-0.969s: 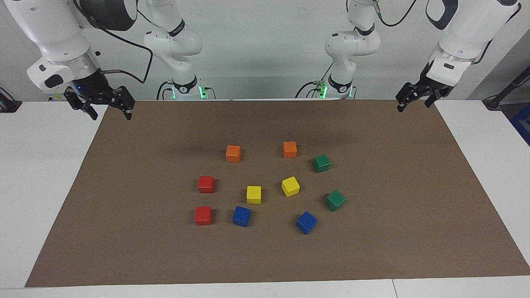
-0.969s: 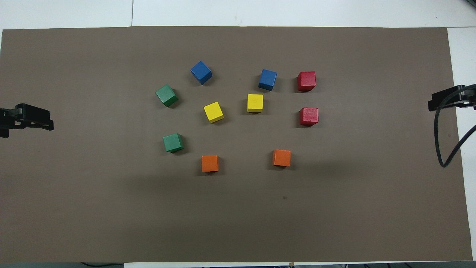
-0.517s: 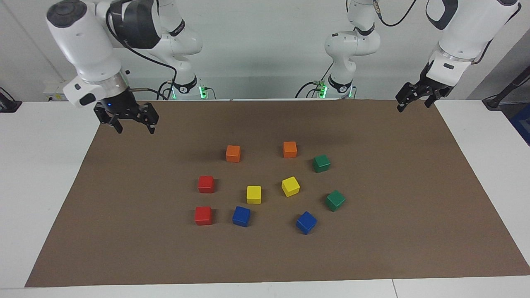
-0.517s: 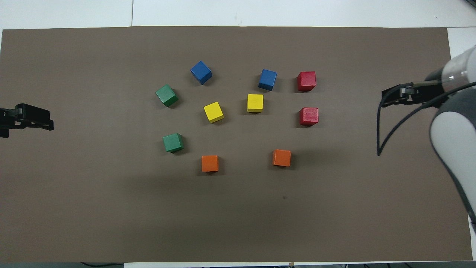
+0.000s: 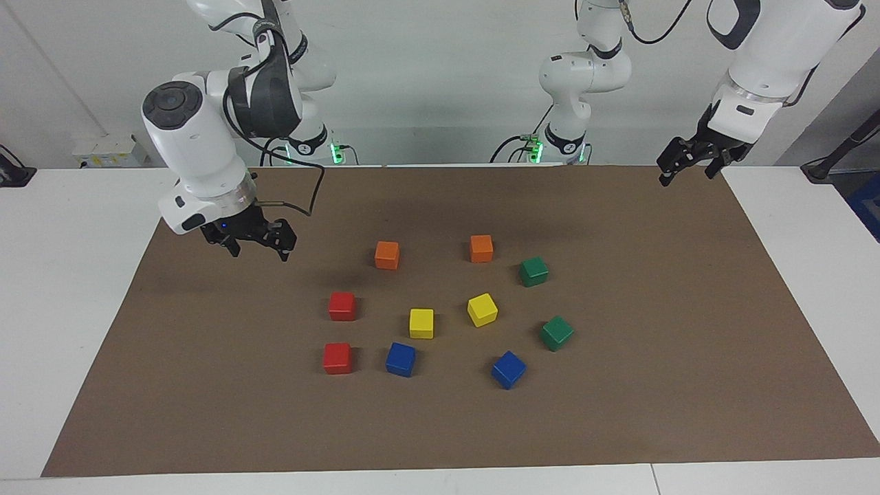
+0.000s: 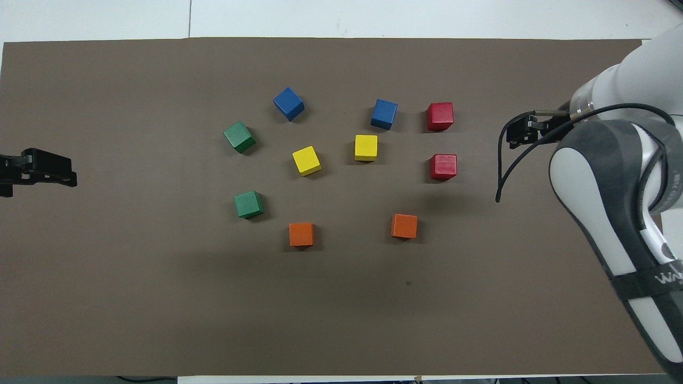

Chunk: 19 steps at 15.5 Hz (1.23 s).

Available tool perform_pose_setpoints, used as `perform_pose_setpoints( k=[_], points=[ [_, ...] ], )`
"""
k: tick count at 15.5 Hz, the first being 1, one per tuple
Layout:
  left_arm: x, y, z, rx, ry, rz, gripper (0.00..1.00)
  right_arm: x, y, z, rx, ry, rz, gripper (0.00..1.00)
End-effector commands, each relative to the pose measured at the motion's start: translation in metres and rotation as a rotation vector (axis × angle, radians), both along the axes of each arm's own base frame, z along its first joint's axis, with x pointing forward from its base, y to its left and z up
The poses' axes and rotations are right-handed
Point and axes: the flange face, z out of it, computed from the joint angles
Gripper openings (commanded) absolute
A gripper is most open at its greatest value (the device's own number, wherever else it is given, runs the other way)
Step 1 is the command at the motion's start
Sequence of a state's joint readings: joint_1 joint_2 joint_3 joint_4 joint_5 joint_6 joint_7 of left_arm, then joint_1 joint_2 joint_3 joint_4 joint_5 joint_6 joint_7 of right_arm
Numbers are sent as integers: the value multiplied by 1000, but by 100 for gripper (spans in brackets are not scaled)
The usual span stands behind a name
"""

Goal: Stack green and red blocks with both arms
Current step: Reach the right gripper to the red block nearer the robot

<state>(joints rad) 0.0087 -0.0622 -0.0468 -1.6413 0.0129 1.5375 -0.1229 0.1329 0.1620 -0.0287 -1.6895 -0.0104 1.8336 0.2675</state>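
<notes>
the white table (image 5: 62, 289) carries a brown mat (image 5: 687, 357) that covers most of it. only the facing view shows both white arms, though not whole, bases at the robots' edge; the overhead view gives just the right arm's forearm and the tips of the hands. the right arm (image 5: 199, 144) reaches over the mat toward its own end, its right hand (image 5: 256, 246) in the air over bare mat, fingers spread apart and holding nothing. the left arm (image 5: 763, 62) waits at its own end, the left hand (image 5: 684, 165) hanging over the mat's end edge, open and empty; in the overhead view it shows only as a black bar at the mat's edge. ten cubes sit apart on the mat's middle, none stacked. the two red blocks (image 5: 342, 306) (image 5: 337, 358) lie toward the right arm's end, one farther from the robots than the other. the two green blocks (image 5: 533, 271) (image 5: 556, 333) lie toward the left arm's end. two orange cubes (image 5: 387, 255) (image 5: 481, 248) lie nearest the robots, two yellow cubes (image 5: 421, 323) (image 5: 482, 309) in the middle, two blue cubes (image 5: 400, 359) (image 5: 509, 370) farthest.
</notes>
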Motion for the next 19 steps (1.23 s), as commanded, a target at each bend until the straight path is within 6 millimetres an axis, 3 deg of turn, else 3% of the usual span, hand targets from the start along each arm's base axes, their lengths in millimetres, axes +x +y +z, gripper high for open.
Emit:
perform_pose_setpoints(
  k=[1, 6, 10, 14, 19],
  points=[
    [-6, 3, 3, -13, 5, 3, 100, 6, 29, -23, 7, -4, -41, 100],
    [-6, 3, 3, -13, 5, 3, 100, 11, 89, -63, 6, -9, 33, 100],
    [-6, 3, 3, -13, 5, 3, 100, 15, 106, -115, 5, -16, 35, 100],
    [-6, 3, 3, -13, 5, 3, 100, 11, 108, -150, 5, -19, 14, 100],
    [-11, 4, 2, -12, 28, 5, 100, 4, 106, -164, 4, -15, 25, 100]
  ],
)
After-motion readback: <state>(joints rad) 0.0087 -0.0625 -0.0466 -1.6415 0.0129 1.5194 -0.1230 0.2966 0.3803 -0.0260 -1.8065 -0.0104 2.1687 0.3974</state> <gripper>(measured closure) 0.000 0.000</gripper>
